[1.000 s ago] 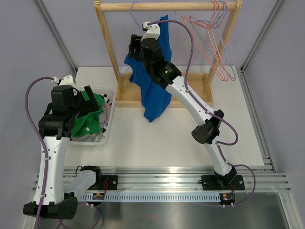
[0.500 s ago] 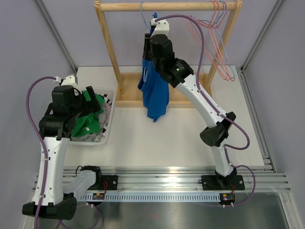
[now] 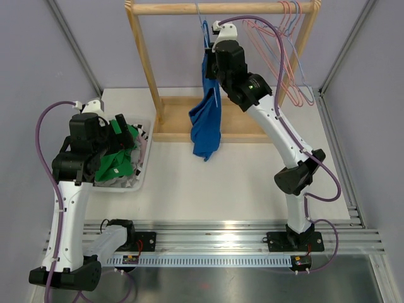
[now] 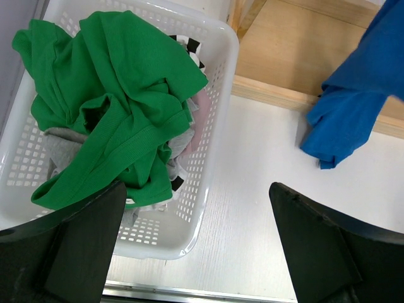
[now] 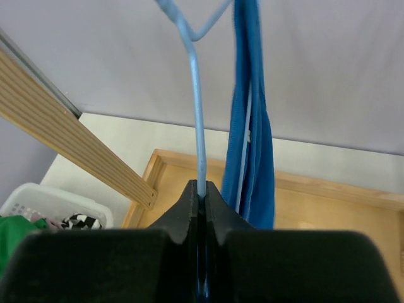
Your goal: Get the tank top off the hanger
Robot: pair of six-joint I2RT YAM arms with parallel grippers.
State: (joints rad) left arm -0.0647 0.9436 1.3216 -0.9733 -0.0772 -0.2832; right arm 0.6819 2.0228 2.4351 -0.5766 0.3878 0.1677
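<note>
A blue tank top [image 3: 207,126] hangs from a light blue wire hanger [image 3: 203,25] on the wooden rail [image 3: 221,8], its hem bunched over the rack base. My right gripper [image 3: 210,68] is up beside it, shut on the hanger. In the right wrist view the jaws [image 5: 202,189] pinch the hanger wire [image 5: 197,113], and the tank top [image 5: 252,145] hangs just to the right of it. My left gripper [image 4: 202,252] is open and empty, over the basket. The tank top's hem [image 4: 353,107] shows at the upper right of that view.
A white laundry basket [image 3: 144,170] at the left holds a green garment [image 4: 107,107] and other clothes. Several empty pink and blue hangers [image 3: 284,57] hang at the rail's right end. The rack's wooden base [image 3: 246,126] and posts stand at the back.
My right gripper moved right along the rail and shut on the hanger wire. The tank top swung right with it. The left arm stayed still.
</note>
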